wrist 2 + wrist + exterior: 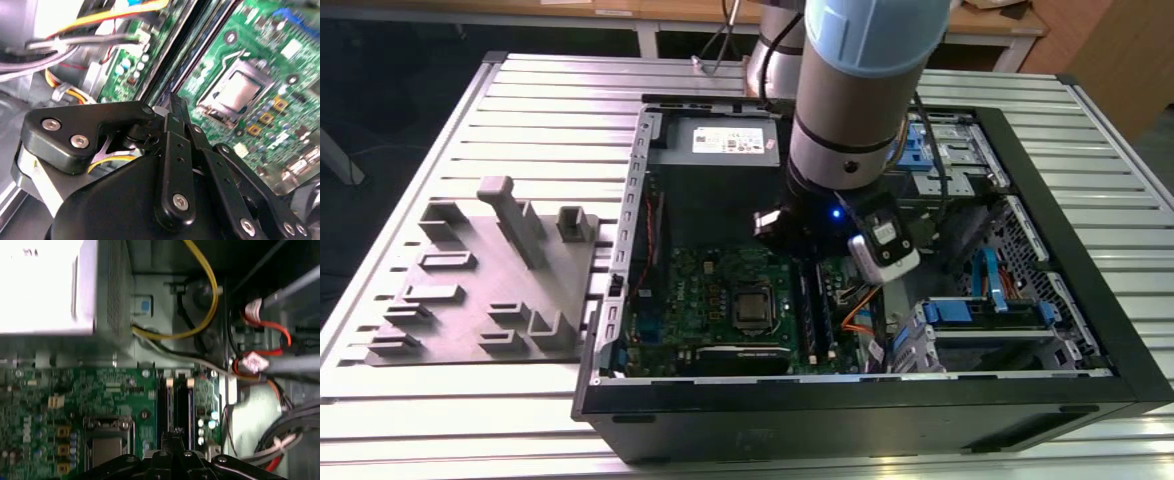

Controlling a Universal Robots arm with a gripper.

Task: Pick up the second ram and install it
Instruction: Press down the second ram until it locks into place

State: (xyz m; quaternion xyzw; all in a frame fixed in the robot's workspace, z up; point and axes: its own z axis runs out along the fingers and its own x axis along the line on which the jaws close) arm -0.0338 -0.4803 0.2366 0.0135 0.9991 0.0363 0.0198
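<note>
Pincer (pixel 176 436) hangs over the RAM slots (pixel 177 405); its grip cannot be told.

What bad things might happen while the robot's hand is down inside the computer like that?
The gripper hangs right over the RAM slots on the green motherboard. If it comes down crooked, it might scrape the board or jam against a slot.

Loose cables, red, orange and yellow, run close beside the slots. The arm might snag one as it moves.
</note>
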